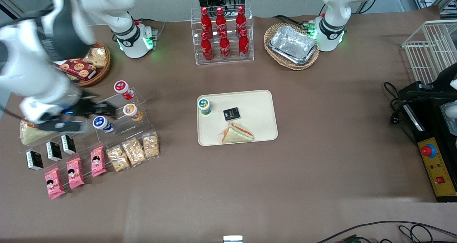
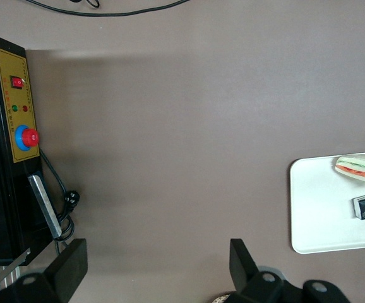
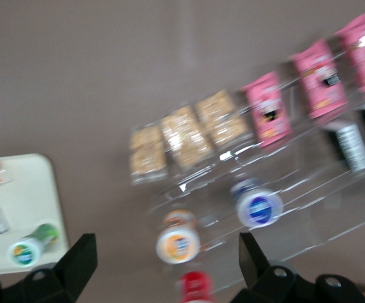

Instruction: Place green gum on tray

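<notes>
The green gum (image 1: 204, 106), a small green jar with a white lid, stands upright on the cream tray (image 1: 257, 107), in the tray corner toward the working arm's end. It also shows in the right wrist view (image 3: 28, 249), on the tray (image 3: 24, 189). My gripper (image 1: 107, 110) is open and empty. It hovers over the clear stepped shelf (image 1: 142, 100), well apart from the tray. Between its fingers, below them, shows the orange jar (image 3: 178, 243).
A black packet (image 1: 231, 114) and a sandwich (image 1: 236, 133) lie on the tray. The shelf holds a red jar (image 1: 123, 89), an orange jar (image 1: 131, 111) and a blue-lidded jar (image 1: 102, 124). Snack packs (image 1: 134, 151) and pink packets (image 1: 75, 172) lie nearer the camera.
</notes>
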`<state>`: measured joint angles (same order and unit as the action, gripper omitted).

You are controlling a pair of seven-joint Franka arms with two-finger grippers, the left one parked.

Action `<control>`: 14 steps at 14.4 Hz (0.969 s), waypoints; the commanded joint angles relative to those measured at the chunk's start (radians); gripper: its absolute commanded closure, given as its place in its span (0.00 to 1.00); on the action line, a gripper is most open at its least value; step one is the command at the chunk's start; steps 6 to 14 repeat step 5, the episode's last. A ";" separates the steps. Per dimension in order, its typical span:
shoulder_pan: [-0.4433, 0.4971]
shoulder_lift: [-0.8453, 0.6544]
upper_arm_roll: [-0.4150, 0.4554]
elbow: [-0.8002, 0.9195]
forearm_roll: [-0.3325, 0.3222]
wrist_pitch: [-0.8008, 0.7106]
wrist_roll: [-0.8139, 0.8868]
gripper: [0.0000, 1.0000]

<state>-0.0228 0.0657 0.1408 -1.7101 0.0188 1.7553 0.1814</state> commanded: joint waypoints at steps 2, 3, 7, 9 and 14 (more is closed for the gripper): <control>-0.020 0.002 -0.159 0.083 0.007 -0.060 -0.129 0.00; -0.020 0.000 -0.177 0.089 0.007 -0.091 -0.131 0.00; -0.020 0.000 -0.226 0.109 0.010 -0.126 -0.146 0.00; -0.020 0.000 -0.226 0.109 0.010 -0.126 -0.146 0.00; -0.020 0.000 -0.226 0.109 0.010 -0.126 -0.146 0.00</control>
